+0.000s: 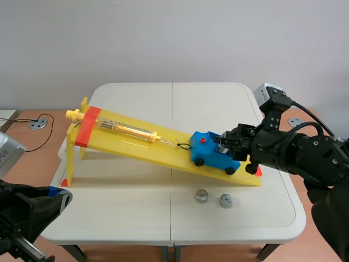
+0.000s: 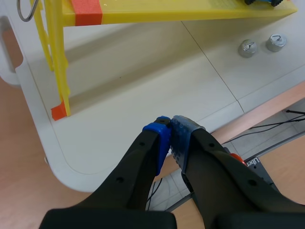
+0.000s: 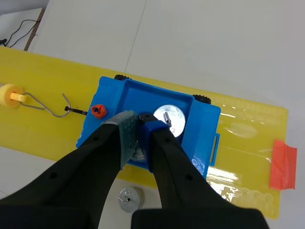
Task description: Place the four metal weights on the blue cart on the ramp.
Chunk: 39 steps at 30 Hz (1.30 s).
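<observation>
The blue cart (image 1: 212, 153) (image 3: 157, 126) stands low on the yellow ramp (image 1: 142, 139) (image 3: 248, 124), hooked to a yellow spring scale (image 1: 122, 129). One metal weight (image 3: 170, 117) lies in its tray. My right gripper (image 1: 223, 141) (image 3: 140, 125) reaches into the tray, with its fingers pressed on a second weight (image 3: 138, 151) that shows between them. Two more weights (image 1: 202, 195) (image 1: 226, 201) sit on the table in front of the ramp and also show in the left wrist view (image 2: 248, 48) (image 2: 276, 42). My left gripper (image 1: 57, 195) (image 2: 169, 126) is shut on nothing over the table's near left edge.
The ramp's raised end rests on a yellow stand (image 1: 73, 147) (image 2: 59, 62) at the left. Orange-red tape (image 3: 283, 164) marks the ramp's low end. The white table (image 1: 136, 207) has a rounded front edge, with cables on the floor beyond it.
</observation>
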### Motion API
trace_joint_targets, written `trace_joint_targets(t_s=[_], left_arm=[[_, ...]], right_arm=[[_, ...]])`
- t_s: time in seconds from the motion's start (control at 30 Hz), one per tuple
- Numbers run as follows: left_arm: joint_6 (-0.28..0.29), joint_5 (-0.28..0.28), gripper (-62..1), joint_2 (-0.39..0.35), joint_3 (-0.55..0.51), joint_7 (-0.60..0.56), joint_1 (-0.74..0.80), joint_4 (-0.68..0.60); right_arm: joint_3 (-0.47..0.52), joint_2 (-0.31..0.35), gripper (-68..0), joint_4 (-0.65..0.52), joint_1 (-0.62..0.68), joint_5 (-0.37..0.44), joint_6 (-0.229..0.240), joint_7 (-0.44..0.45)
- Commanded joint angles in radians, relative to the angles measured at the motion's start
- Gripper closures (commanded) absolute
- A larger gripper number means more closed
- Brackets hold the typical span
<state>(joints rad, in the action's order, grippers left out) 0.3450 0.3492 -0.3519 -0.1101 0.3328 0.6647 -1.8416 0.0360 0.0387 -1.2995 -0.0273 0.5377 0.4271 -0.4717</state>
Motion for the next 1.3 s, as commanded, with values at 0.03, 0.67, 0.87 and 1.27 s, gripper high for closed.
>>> trace_joint_targets(t_s=[0.03, 0.67, 0.87, 1.27], left_arm=[[0.035, 0.074, -3.1, 0.008, -0.008, -0.096, -0.020, -0.068], [0.035, 0.074, -3.1, 0.008, -0.008, -0.096, -0.020, -0.068], [0.035, 0.074, -3.1, 0.008, -0.008, -0.096, -0.020, -0.068], [0.035, 0.074, -3.1, 0.008, -0.008, -0.096, -0.020, -0.068]], right_arm=[[-0.003, 0.002, -0.7, -0.063, -0.114, 0.052, 0.038, 0.171], [-0.019, 0.003, -5.0, -0.012, -0.138, 0.050, 0.098, 0.140], [-0.011, 0.017, -17.5, -0.012, -0.138, 0.056, 0.144, 0.140], [0.095, 0.146, -23.6, -0.152, -0.033, 0.123, 0.256, 0.113]])
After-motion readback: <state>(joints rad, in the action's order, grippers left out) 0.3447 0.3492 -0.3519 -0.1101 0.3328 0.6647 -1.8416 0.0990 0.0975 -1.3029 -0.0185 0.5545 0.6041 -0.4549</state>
